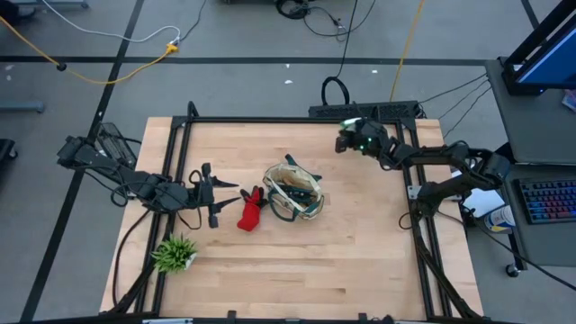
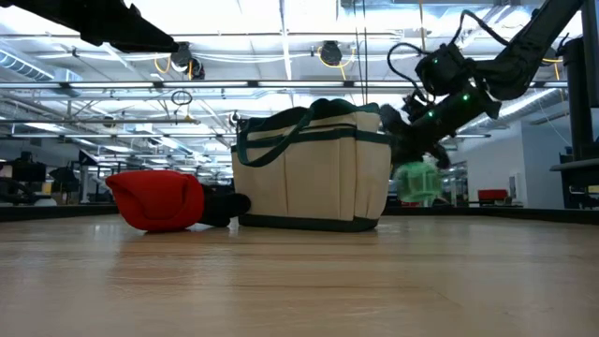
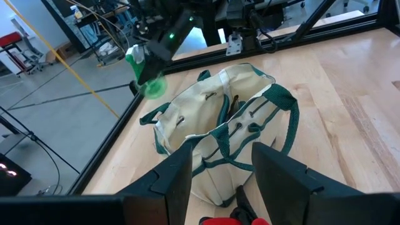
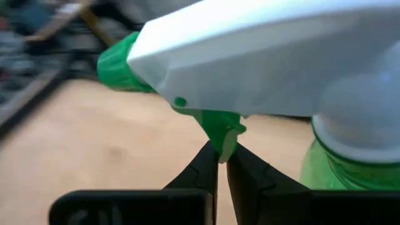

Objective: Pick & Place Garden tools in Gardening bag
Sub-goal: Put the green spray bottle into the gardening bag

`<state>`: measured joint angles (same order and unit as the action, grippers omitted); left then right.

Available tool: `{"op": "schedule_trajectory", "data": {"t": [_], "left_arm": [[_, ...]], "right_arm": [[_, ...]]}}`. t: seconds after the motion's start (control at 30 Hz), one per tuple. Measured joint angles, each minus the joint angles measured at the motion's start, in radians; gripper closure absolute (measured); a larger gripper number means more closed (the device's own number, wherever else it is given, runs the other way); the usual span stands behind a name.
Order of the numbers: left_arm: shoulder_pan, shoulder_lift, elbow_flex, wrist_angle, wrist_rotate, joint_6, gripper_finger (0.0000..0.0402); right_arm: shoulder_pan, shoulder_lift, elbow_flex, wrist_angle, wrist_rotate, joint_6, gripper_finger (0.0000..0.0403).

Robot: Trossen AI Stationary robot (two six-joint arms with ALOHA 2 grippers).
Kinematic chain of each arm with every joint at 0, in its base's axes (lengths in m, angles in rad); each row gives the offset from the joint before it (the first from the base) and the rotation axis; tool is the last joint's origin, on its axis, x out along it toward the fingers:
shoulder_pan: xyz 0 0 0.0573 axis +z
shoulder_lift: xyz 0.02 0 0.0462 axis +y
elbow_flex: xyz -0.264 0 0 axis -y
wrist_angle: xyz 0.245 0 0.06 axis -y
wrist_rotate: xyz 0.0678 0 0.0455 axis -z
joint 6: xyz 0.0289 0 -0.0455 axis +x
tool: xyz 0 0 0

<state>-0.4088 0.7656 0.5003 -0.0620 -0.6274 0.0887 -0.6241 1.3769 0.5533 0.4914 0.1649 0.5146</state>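
The cream gardening bag with green trim stands upright at the table's middle, and dark tool handles show inside it. A red glove lies on the table at the bag's left side. My left gripper hovers open left of the glove, pointing at the bag. My right gripper is at the far right of the table, shut on the green spray bottle, whose white spray head fills the right wrist view. My right gripper pinches the spray bottle's green trigger between its two fingertips, just under the white head. The fingers come from the table's right side, slanting a little downward. The bottle's green body hangs below the gripper; whether its base touches the table I cannot tell.
A spiky green plant tuft stands at the near left corner. A black frame runs around the table's edges. Bare wood lies between the bag and the right gripper and along the near side.
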Motion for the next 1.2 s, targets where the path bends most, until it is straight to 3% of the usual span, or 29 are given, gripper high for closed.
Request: {"op": "schedule_trajectory", "data": {"t": [0.17, 0.4, 0.67, 1.07, 1.2], "left_arm": [[0.0, 0.0, 0.0, -0.003, 0.0, 0.0, 0.0229], [0.0, 0.0, 0.0, -0.003, 0.0, 0.0, 0.0229], [0.002, 0.0, 0.0, 0.01, 0.0, -0.004, 0.0229], [0.005, 0.0, 0.0, 0.042, -0.002, 0.037, 0.0229], [0.005, 0.0, 0.0, 0.038, -0.002, 0.034, 0.0229]], "right_arm": [[0.07, 0.0, 0.0, 0.069, -0.144, 0.053, 0.0386], [0.185, -0.011, 0.0, 0.094, -0.17, 0.118, 0.039], [0.301, -0.127, 0.047, 0.098, -0.168, 0.134, 0.0387], [0.47, -0.158, 0.381, -0.358, -0.214, 0.131, 0.0386], [0.496, -0.158, 0.435, -0.377, -0.218, 0.152, 0.0386]]}}
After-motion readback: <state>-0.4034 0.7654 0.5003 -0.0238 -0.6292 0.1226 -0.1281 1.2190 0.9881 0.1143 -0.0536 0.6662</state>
